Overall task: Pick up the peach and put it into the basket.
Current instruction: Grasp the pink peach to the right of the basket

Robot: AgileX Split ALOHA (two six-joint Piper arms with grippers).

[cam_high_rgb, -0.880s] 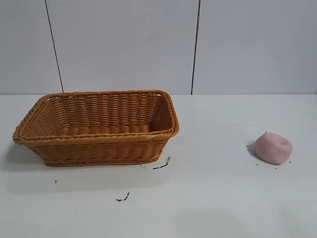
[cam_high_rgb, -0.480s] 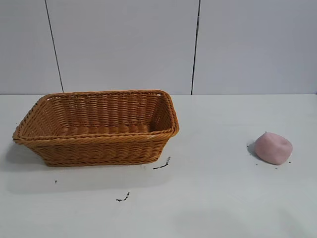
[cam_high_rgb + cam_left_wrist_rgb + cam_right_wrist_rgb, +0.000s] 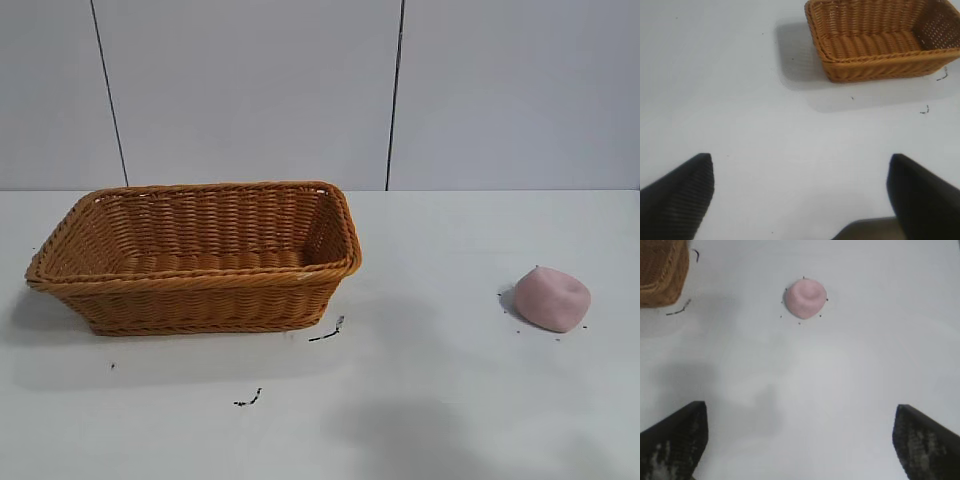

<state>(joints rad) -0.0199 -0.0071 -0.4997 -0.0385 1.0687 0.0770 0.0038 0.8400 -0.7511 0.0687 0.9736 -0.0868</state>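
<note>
A white table (image 3: 440, 400) stood before a grey panelled wall (image 3: 250, 90). Two dark vertical seams (image 3: 396, 95) ran down it. Small black marks (image 3: 326, 333) dotted the tabletop.

Bright, even light is falling from above, leaving no glare on the white table (image 3: 450, 250). The basket (image 3: 200, 255) is casting a soft grey shadow just beside its near and left sides. Another diffuse shadow is lying on the table nearer the camera than the basket. Wrist views are looking slightly soft.

White table (image 3: 450, 400) before pale grey panelled wall (image 3: 250, 90).
</note>
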